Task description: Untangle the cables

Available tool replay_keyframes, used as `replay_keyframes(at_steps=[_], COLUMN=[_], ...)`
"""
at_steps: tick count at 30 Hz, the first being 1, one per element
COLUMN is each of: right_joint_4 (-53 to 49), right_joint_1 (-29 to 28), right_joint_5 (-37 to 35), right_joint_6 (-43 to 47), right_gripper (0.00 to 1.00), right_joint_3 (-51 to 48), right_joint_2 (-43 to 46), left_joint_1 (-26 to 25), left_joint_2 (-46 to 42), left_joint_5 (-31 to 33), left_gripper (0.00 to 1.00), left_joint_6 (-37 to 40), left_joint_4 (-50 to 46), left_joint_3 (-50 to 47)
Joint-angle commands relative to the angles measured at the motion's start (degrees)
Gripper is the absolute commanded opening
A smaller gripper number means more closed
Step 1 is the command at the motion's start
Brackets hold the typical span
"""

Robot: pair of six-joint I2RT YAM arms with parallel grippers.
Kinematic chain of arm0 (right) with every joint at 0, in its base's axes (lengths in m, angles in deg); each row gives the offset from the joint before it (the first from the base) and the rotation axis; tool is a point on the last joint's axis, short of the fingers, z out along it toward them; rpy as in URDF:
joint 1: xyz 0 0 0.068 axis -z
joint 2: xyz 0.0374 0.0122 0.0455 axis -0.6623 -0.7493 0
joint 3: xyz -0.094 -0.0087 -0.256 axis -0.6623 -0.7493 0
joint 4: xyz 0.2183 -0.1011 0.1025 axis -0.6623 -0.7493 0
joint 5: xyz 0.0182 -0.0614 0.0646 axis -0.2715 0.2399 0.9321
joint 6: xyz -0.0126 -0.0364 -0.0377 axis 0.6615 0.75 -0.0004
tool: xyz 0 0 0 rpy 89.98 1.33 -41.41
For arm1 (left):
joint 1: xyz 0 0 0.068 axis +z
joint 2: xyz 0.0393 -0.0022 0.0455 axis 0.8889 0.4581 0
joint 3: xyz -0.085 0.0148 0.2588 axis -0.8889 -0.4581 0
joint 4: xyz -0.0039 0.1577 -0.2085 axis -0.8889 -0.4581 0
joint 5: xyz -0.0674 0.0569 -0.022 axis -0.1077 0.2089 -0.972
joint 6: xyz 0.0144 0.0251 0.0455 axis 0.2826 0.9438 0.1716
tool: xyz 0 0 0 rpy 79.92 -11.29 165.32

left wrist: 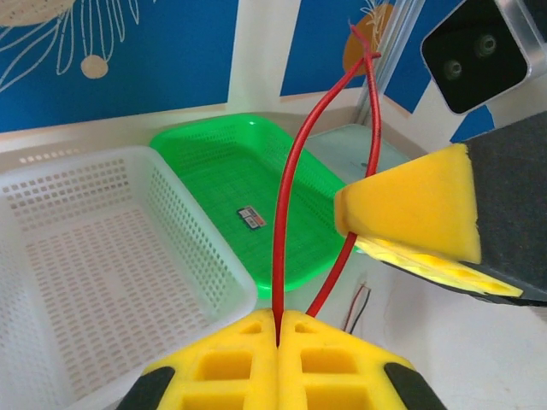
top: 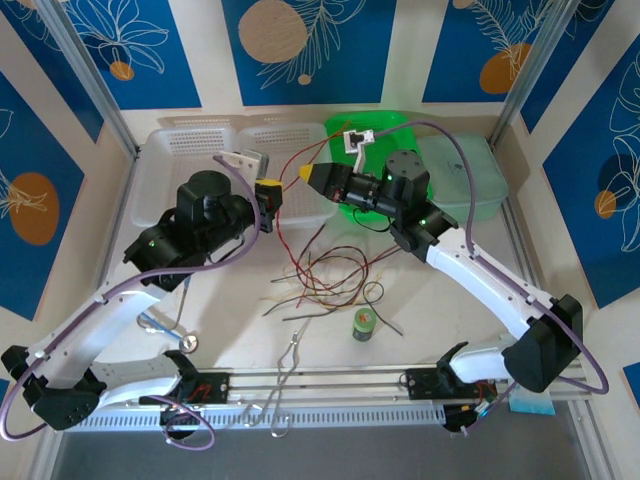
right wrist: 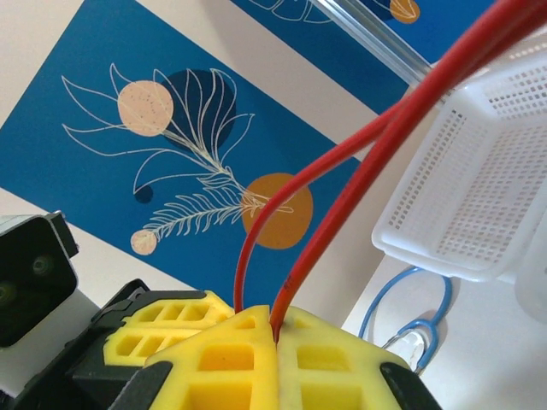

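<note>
From above, the cables [top: 325, 275] are lying in a loose heap of red, black and tan strands near the middle of the table [top: 450, 310]. The left gripper [top: 270, 193] and right gripper [top: 310, 175] are hovering close together beyond the heap, in front of a white basket [top: 285, 140] and a green basket [top: 375, 128]. A small green roll [top: 363, 325] is standing to the near right of the heap.

At the left wrist, the fingers are pressing together on a red cable [left wrist: 286, 196], which is looping up and back down. A small label [left wrist: 250, 217] is lying in the green basket, its writing too small to read.

At the right wrist, the fingers are likewise pinching the red cable, both runs rising past the white basket. A blue stethoscope [right wrist: 402, 303] is lying on the table below.
</note>
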Motion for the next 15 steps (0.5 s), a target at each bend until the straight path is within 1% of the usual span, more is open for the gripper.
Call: replay_keyframes(at_steps=[1,6,9,12,15], right_joint_4=[0.16,-1.04,-4.01,-9.58,-11.94], right_joint_1=[0.82,2.42,3.24,3.59,3.78], right_joint_5=[-3.05,-7.89,-9.99,-14.78,-19.62], right_joint_6=[1.79,0.82,2.14,3.93,5.60], right_gripper=[0.00,0.00,0.00,0.00,0.00], right_joint_3=[-1.38,-5.90,-6.40,-5.13,-4.35], right_joint_2=[2.58,6.36,8.70,10.84,12.99], left_joint_1=[0.84,1.52,2.89,3.16,3.25], left_joint_2=[-0.63,-3.19,-4.47,-4.03,-3.69], left_joint_5=[-2.69,7.71,9.48,13.00,16.46], left_gripper=[0.00,0.00,0.00,0.00,0.00], left_joint_6=[-3.47,-3.76,-4.00,-2.98,-0.97], left_joint_4=[1.52,3.99,5.12,3.59,3.68], left_joint_3=[-0.31,-2.96,-3.58,-2.23,-1.58])
